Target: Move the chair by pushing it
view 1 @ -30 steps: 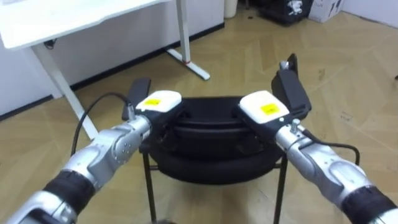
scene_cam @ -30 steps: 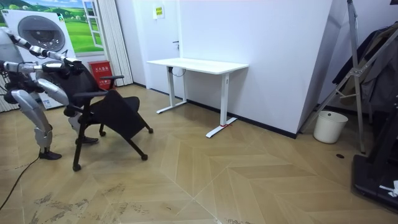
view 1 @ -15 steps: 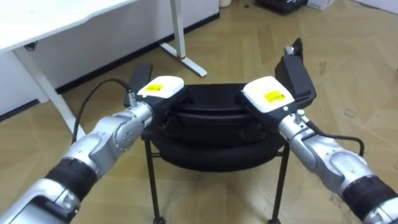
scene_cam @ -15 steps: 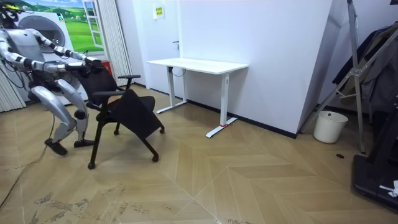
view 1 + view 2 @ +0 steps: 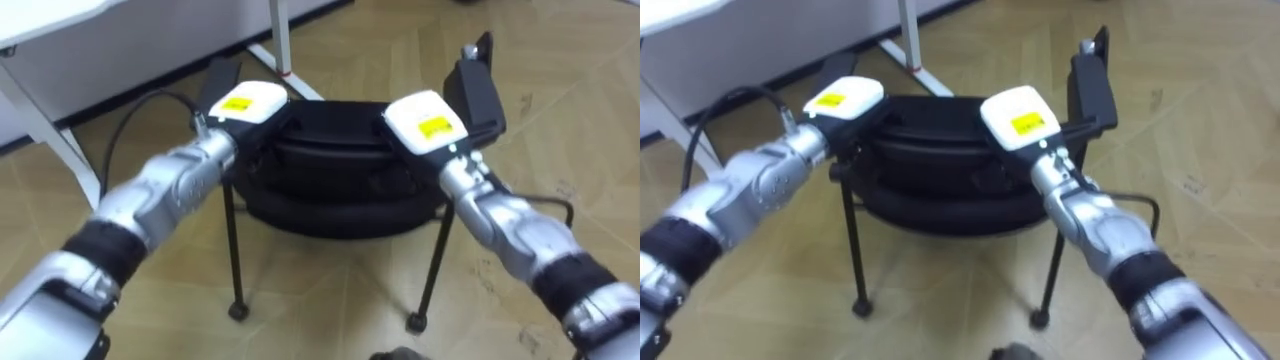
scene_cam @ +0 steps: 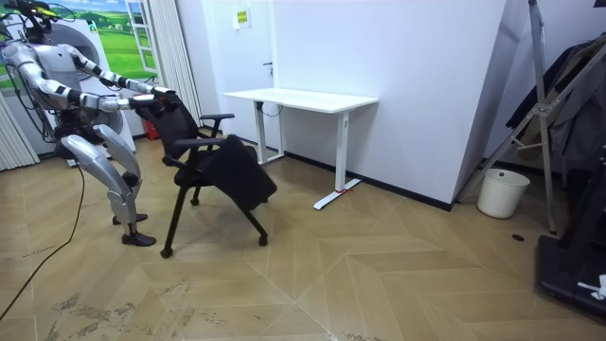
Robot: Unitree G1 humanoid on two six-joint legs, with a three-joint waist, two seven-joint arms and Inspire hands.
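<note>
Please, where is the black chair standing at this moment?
In the room view the black chair stands left of centre, between the robot and the white desk; the left hand and right hand are on its backrest.

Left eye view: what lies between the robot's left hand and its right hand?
The back of the black chair, its top edge, spans the stretch from the left hand to the right hand, as the left eye view shows.

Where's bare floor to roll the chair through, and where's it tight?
Wide bare floor lies between the chair, the desk and the white bin. Crowded: the desk's legs just beyond the chair, and the metal stand with dark gear at the room view's right.
</note>
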